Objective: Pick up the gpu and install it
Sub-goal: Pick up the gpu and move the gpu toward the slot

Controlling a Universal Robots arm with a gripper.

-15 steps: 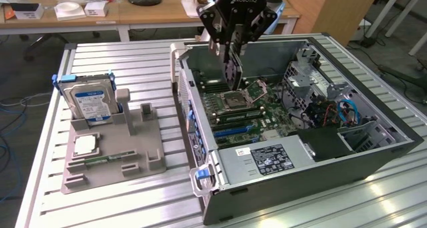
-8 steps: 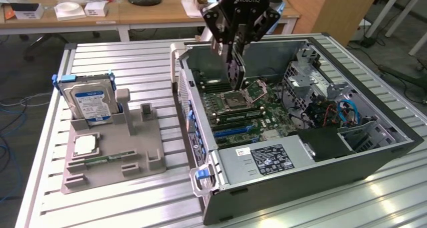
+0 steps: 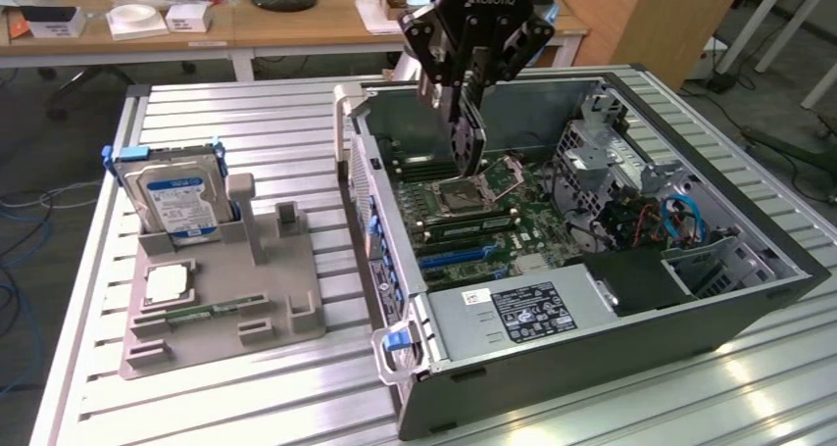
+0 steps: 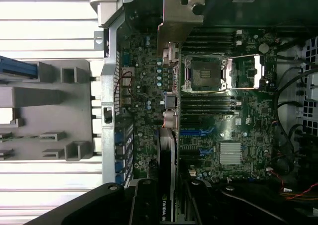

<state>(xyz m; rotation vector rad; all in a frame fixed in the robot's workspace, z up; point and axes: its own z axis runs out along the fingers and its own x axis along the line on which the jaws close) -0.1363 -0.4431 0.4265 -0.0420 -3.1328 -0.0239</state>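
Table [image 3: 262,113]: ribbed bare aluminium, slight sheen. Parts holder [image 3: 262,270]: matt grey plastic. Hard drive [image 3: 183,196]: silver metal, glossy blue label. Case [image 3: 589,358]: matt dark metal outside, dull grey inside. gpu [image 3: 471,137]: dark board, pale metal bracket [image 4: 176,16].

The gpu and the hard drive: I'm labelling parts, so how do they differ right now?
The gpu is a slim dark card; the hard drive is silver with a blue label. The gpu hangs in the gripper over the open case; the hard drive sits in the grey holder. Both stand on edge.
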